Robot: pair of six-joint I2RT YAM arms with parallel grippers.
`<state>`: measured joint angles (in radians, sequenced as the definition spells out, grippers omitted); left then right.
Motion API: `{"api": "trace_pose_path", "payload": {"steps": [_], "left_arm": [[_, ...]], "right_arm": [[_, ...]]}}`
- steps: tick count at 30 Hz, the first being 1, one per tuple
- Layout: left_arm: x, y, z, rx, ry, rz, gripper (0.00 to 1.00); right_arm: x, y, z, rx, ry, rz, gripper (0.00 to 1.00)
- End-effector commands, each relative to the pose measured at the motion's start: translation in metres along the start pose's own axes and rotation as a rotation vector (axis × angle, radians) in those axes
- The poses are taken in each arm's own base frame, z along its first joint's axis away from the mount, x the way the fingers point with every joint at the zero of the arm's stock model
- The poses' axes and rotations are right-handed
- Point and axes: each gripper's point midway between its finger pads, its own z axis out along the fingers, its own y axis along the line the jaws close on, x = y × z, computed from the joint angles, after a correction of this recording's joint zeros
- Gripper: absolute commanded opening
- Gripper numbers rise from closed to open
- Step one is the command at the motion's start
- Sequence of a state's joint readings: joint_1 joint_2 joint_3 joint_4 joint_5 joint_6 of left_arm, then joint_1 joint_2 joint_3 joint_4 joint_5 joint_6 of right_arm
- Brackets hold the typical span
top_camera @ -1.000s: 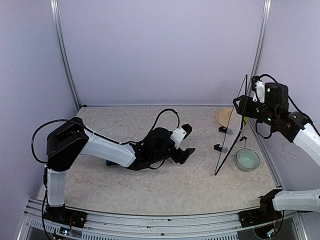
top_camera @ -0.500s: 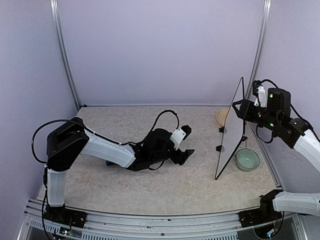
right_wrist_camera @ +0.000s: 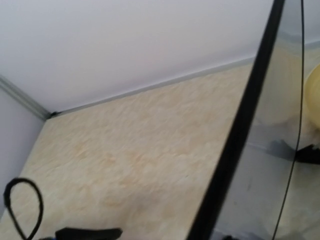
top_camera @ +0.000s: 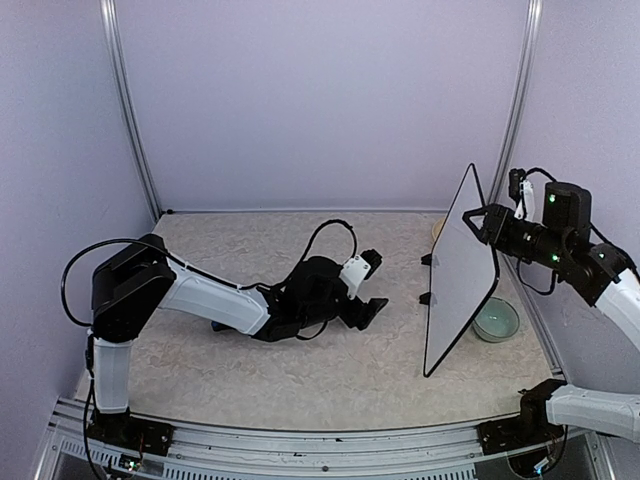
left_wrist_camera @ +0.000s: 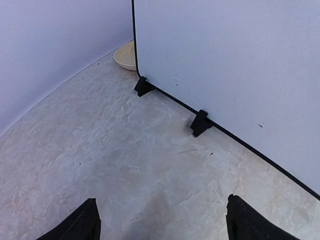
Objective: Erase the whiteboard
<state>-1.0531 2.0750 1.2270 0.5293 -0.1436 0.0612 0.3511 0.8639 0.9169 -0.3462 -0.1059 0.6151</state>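
Note:
The whiteboard (top_camera: 460,270) is a white board in a thin black frame, tilted up on the right side of the table with its lower corner near the tabletop. Its face is turned toward the left arm and shows only a few tiny specks (left_wrist_camera: 230,65). My right gripper (top_camera: 487,225) grips the board's upper right edge. That wrist view shows the black frame (right_wrist_camera: 240,140) running diagonally, with the tabletop and back wall beyond. My left gripper (top_camera: 375,285) lies low over the table's middle, open and empty (left_wrist_camera: 162,225), facing the board.
Two black clip feet (left_wrist_camera: 144,86) (left_wrist_camera: 201,123) sit on the board's lower edge. A cream dish (left_wrist_camera: 125,56) lies behind the board by the back wall. A pale green bowl (top_camera: 496,320) sits at the right. A small blue thing (top_camera: 217,325) shows under the left arm.
The right gripper has swung the whiteboard round, from edge-on to showing its white face toward the left arm. The left arm has not moved.

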Motion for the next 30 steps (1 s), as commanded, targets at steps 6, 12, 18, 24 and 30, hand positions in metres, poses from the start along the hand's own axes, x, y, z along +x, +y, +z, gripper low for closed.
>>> {"api": "trace_pose_path", "payload": {"steps": [6, 12, 18, 24, 30], "left_arm": [[-0.030, 0.021, -0.020, -0.053, -0.038, -0.048, 0.84], [-0.039, 0.033, -0.035, -0.077, -0.055, -0.074, 0.84], [-0.046, 0.041, -0.049, -0.090, -0.075, -0.086, 0.84], [-0.043, 0.045, -0.053, -0.100, -0.066, -0.085, 0.85], [-0.038, 0.043, -0.050, -0.093, -0.059, -0.095, 0.86]], "right_arm": [[0.000, 0.033, -0.013, -0.202, -0.002, 0.037, 0.11], [0.004, 0.048, -0.015, -0.295, 0.006, 0.008, 0.11], [0.017, 0.062, -0.011, -0.424, 0.033, 0.011, 0.12], [0.014, 0.044, -0.004, -0.285, 0.054, -0.037, 0.32], [0.003, 0.045, -0.006, -0.229, 0.075, -0.075, 0.57]]}}
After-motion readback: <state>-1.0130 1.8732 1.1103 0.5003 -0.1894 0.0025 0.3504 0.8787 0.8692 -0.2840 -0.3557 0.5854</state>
